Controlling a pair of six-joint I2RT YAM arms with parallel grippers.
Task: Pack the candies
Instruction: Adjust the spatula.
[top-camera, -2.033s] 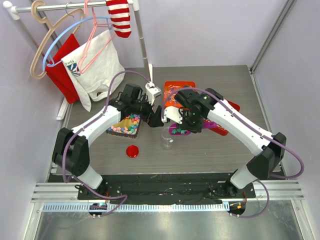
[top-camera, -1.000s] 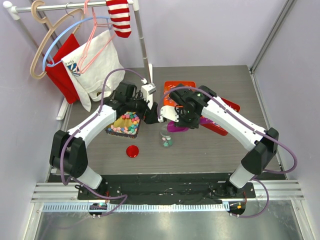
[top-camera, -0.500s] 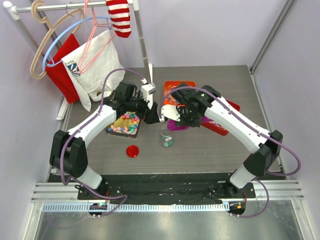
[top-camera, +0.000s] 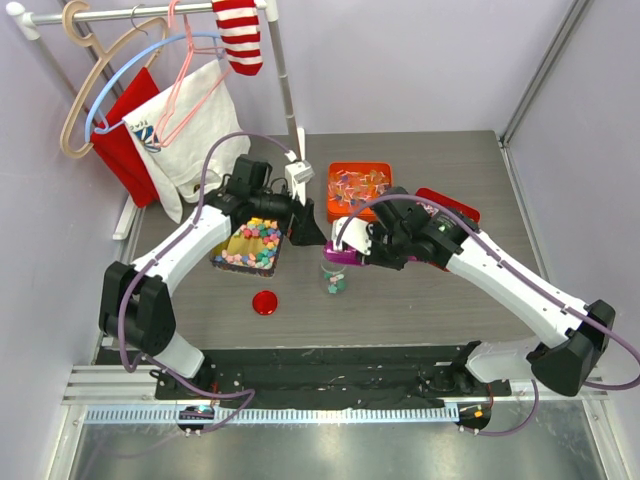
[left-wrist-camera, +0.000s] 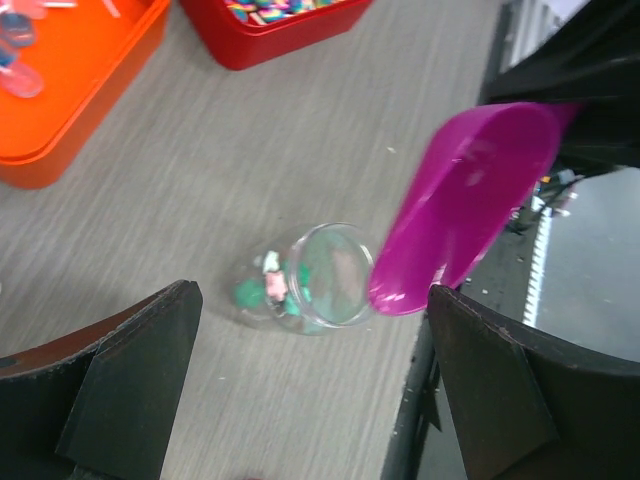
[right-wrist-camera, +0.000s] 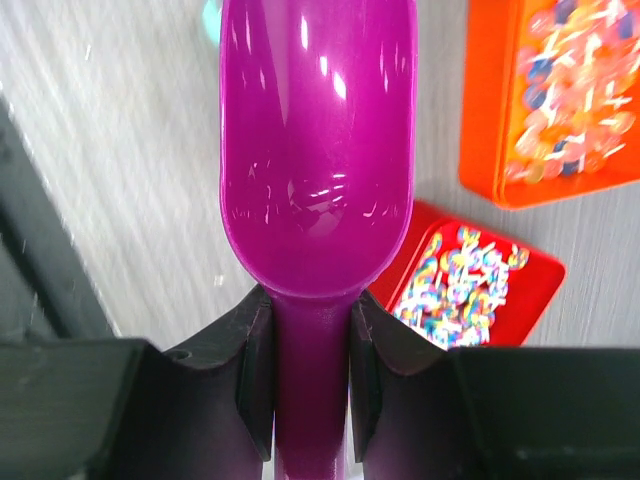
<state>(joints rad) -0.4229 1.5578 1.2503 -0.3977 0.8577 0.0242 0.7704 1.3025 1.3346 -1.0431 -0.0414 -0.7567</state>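
Jar (top-camera: 335, 278), small and clear, stands on the grey counter (top-camera: 420, 300) between the two arms, with a few of the candies (top-camera: 336, 284) lying in its bottom. The left wrist view shows these as green and pink pebbles (left-wrist-camera: 268, 290) seen through the glass, a detail the top view blurs. Most of the candies (top-camera: 255, 240) sit heaped in a dark tray (top-camera: 243, 270) to the left of the jar, and only the top view shows it. A purple scoop (top-camera: 340, 256) hangs just behind and above the jar, bowl end toward the mouth. From the left wrist its lip (left-wrist-camera: 465, 200) sits just beside the jar rim; I cannot tell whether they touch. The right gripper (top-camera: 362, 255) has its jaws clamped on the scoop handle. The right wrist view shows this plainly, with both fingers (right-wrist-camera: 255, 370) pressed to the handle and the glossy bowl (right-wrist-camera: 318, 150) stretching away. The left gripper (top-camera: 310, 235) hovers behind and left of the jar with its jaws spread wide around nothing; its wrist camera looks between them at the jar. An orange tin (top-camera: 358, 185) lies behind the jar and a red tin (top-camera: 445, 205) behind and to its right, both holding sweets. A red disc (top-camera: 264, 302) lies left of the jar on the near side.
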